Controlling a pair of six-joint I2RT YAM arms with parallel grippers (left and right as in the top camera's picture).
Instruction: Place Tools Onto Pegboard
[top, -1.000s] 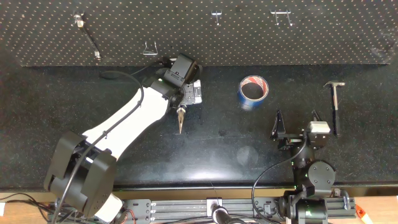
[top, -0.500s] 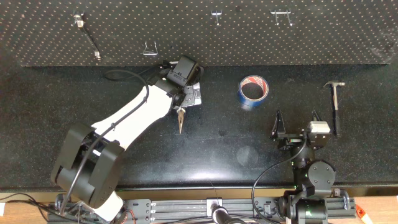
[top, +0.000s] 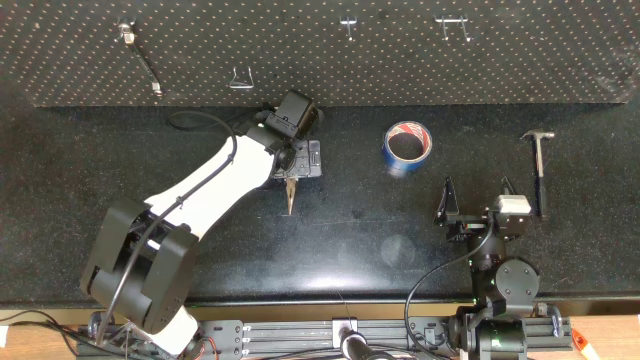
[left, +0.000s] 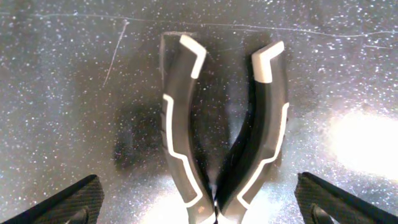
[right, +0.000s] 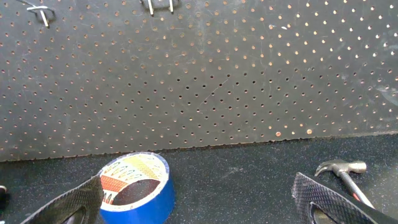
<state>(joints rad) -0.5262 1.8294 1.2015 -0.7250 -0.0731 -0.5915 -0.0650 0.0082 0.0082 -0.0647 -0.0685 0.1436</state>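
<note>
Early days on this one. Farthest out from the pegboard (top: 400, 60), my right gripper (top: 478, 195) sits parked with its fingers spread and nothing in them.

Closer in, the left gripper (top: 297, 155) is over the pliers (top: 290, 190), which lie flat on the table (top: 360, 250) a short way out from the pegboard's foot, nose pointing away from it. In the left wrist view the fingers stand wide apart on either side of the handles and touch neither, so no grab yet. The tape roll (top: 407, 147) and hammer (top: 539, 160) are on the table too, about as far out from the board.

On the pegboard itself, one slim tool (top: 140, 60) hangs near its left end (can't make out what it is), and the other hooks (top: 452, 25) are bare. I'd call that one up, three to go.

Hard to judge: how high the left gripper is above the pliers. Its wrist view also cuts off the nose end, and from above the gripper covers the handles.
</note>
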